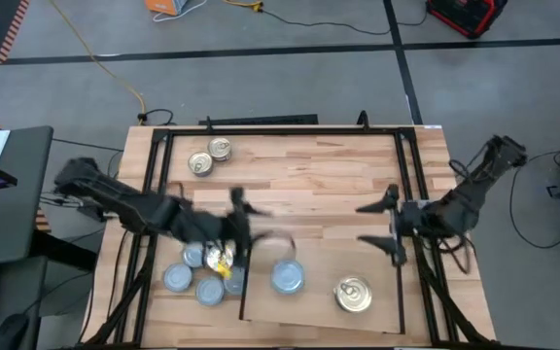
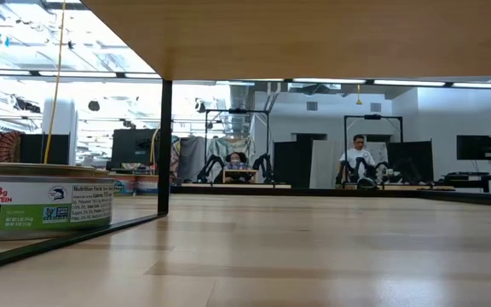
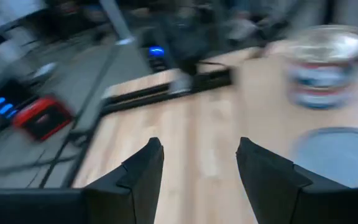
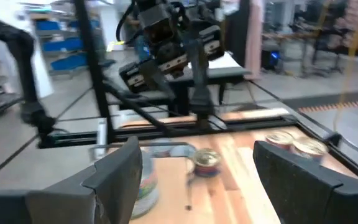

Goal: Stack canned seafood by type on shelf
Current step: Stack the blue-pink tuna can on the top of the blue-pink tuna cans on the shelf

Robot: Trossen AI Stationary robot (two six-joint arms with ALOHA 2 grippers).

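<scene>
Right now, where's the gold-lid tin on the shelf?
In the high view the gold-lid tin sits on the shelf near its right end, right of the silvery-blue-lid tin and below the right hand.

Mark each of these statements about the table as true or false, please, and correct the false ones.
1. Two gold-lidded tins lie side by side near the table's far edge. True.
2. The right gripper holds a tin. False: its fingers stand open and empty.
3. A silvery-blue tin and a gold tin lie on the shelf. True.
4. The left gripper is over the gold tin on the shelf. False: it is near the shelf's left edge.
</scene>
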